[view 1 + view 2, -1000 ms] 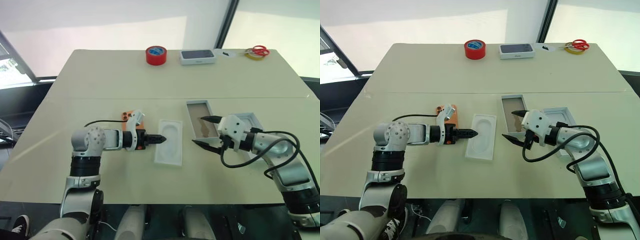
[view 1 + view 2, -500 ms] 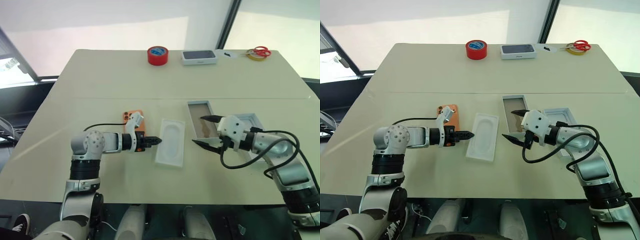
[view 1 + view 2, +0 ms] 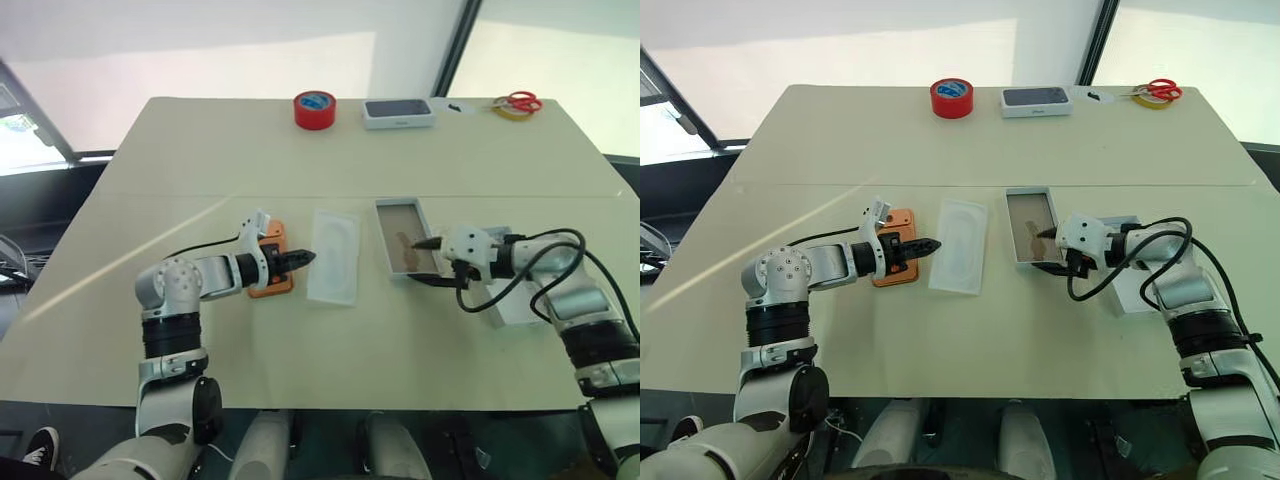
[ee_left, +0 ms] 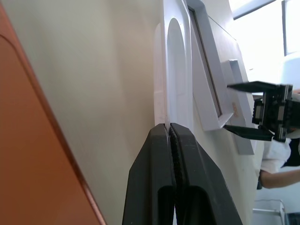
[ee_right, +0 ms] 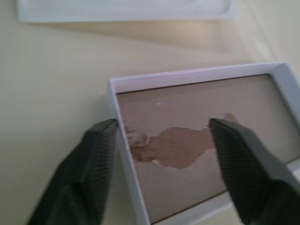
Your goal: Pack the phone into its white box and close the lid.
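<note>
since a second ago our left claw has shut on the tray's edge, beside the phone. right claw, half open, now straddles the white box corner. phone not yet packed; lid beside.

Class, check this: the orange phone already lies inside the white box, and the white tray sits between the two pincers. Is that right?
Not quite. The left eye view shows the phone lying on the table under the left pincer; the white box holds nothing. The white tray does sit between the left pincer and the right pincer.
</note>
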